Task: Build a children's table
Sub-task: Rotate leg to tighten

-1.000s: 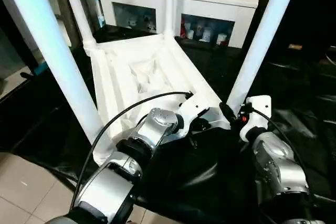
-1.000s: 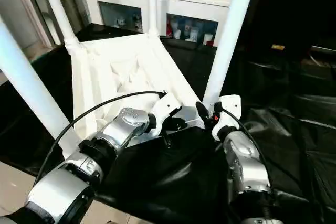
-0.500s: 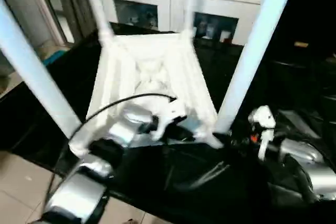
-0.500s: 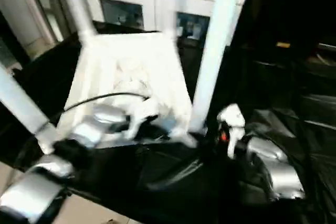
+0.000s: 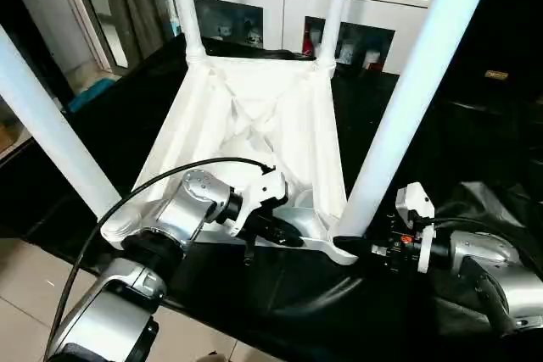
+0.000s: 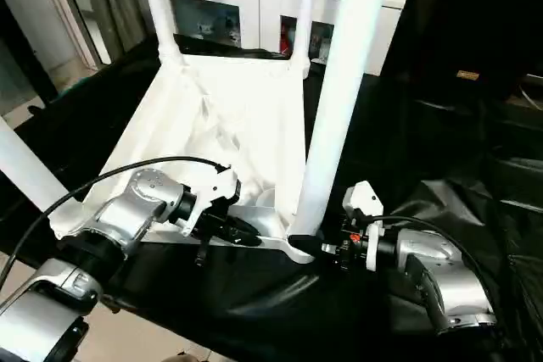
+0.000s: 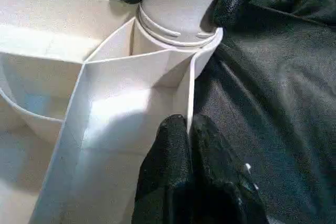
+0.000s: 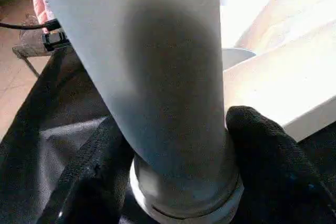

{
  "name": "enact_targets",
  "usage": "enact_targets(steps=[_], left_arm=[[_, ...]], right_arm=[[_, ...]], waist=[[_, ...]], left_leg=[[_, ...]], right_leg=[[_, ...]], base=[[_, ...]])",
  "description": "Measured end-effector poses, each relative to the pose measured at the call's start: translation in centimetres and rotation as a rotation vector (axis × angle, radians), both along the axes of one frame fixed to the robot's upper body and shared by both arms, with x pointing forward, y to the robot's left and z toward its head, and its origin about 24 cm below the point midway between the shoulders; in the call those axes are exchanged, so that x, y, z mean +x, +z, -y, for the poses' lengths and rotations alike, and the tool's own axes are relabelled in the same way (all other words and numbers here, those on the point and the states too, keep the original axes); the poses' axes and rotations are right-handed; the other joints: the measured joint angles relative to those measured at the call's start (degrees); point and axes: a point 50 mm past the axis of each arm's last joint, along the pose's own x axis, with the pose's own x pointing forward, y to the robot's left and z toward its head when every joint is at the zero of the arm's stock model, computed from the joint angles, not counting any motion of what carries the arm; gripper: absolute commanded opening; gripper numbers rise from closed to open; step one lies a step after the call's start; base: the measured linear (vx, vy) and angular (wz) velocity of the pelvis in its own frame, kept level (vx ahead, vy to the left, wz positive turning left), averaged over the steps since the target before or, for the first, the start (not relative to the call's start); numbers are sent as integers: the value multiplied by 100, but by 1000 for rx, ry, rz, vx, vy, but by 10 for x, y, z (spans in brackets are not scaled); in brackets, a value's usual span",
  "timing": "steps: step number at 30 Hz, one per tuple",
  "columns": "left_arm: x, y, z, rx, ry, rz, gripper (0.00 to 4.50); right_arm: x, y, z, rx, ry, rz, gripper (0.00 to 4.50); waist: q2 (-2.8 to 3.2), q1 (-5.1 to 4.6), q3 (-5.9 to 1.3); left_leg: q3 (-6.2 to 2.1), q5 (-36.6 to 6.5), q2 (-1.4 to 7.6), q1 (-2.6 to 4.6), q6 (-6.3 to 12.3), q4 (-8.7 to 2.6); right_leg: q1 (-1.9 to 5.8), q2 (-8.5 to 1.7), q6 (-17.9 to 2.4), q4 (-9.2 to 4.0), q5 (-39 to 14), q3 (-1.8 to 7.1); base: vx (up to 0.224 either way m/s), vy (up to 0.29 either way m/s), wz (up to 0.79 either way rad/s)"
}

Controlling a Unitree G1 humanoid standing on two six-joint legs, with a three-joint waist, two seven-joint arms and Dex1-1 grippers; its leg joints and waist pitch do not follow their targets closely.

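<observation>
— So, where's the children's table (image 5: 254,137)?

— Upside down on the black sheet (image 5: 475,125), ribbed side up. All four legs stuck in the corner holes, pointing up.

— And the left gripper (image 7: 189,129)?

— Down at the near edge of the top. Fingers (image 7: 215,177) squeezed together on a thin white rib, right beside the near right corner hole. Holding on tight.

— And the right gripper (image 8: 178,145)?

— Wrapped around the near right leg (image 5: 407,116), low down by its ringed foot. One black finger (image 8: 273,156) on each side, both touching the leg. Spread just wide enough for the leg to fit between.

— Anything behind?

— White cabinet (image 5: 280,6) with glass doors, past the far edge of the table. Small things on its shelves, too tiny to name. Tiled floor (image 5: 25,294) off to the near left.
</observation>
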Motion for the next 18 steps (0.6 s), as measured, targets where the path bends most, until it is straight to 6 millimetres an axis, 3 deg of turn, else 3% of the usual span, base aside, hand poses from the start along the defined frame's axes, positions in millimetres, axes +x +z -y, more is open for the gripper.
enact_targets(steps=[7,11,18], left_arm=[[1,0,0,2,13,1,0],[17,0,15,7,206,96,0],[29,-2,48,-3,438,139,0]], right_arm=[[1,-1,-2,7,-23,6,247],[20,-7,-2,7,-311,56,244],[36,-10,-8,30,-676,76,218]], waist=[[0,-3,0],[-2,-84,1],[-25,-266,11]], left_leg=[[0,0,0,4,0,3],[-2,-1,0,20,-7,37],[-4,-1,-1,36,-8,43]], right_leg=[[2,0,0,5,0,0],[13,0,-9,29,7,7],[21,-2,4,22,3,10]], base=[[0,0,0],[0,0,0],[0,0,0]])
